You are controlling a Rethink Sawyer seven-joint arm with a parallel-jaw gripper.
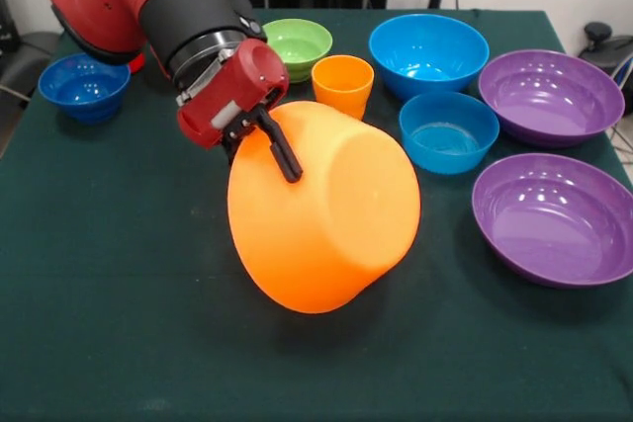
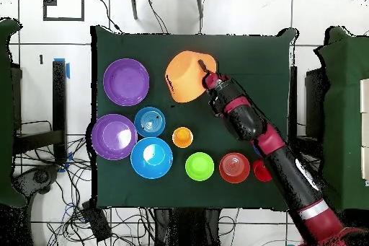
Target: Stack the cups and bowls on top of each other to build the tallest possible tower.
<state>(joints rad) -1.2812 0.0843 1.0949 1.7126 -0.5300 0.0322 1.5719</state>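
My gripper is shut on the rim of the large yellow-orange bowl. One black finger lies on the bowl's outer wall. The bowl is tipped on its side, base towards the front camera, low over the table. In the overhead view the bowl sits at the gripper. The orange cup stands upright just behind it. A red piece beside the arm may be the red cup. The other bowls stand apart, none stacked.
Two purple bowls stand at the right, with the light-blue bowl and big blue bowl near them. The green bowl is at the back and the dark-blue bowl at the left. The orange-red bowl shows in the overhead view.
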